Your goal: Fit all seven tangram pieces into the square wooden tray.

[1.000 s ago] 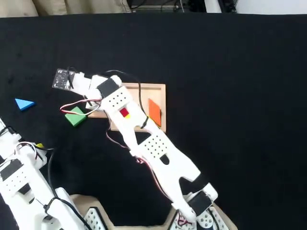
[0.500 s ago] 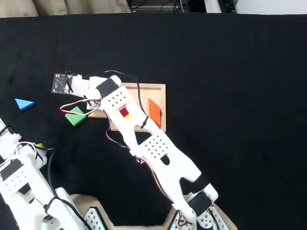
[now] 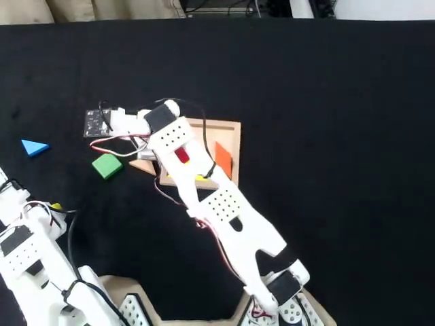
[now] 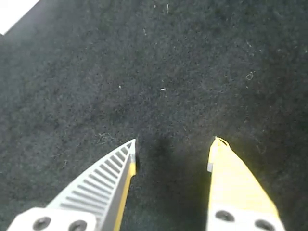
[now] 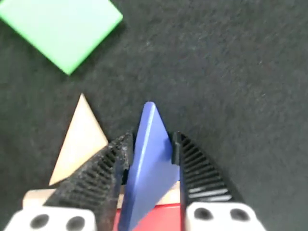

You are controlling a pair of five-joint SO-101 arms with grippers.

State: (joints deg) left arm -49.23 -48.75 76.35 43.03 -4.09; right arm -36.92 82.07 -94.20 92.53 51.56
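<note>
orange piece [image 3: 223,160] in tray [image 3: 230,127]; green square [image 3: 107,166] near; blue piece [image 5: 150,159] seemingly upright.

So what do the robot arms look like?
The left arm and right arm are white with black motor blocks and dotted panels. The right arm carries red and white cables. The right end effector has black ribbed fingers; the left end effector is grey and yellow.

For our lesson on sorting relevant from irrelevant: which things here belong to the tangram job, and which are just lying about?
Belong to the job: wooden tray; orange piece in it; blue piece in the right gripper; green square; light-blue triangle.

Lying about: black cloth; beige fabric behind the table; left gripper, open over bare cloth.
</note>
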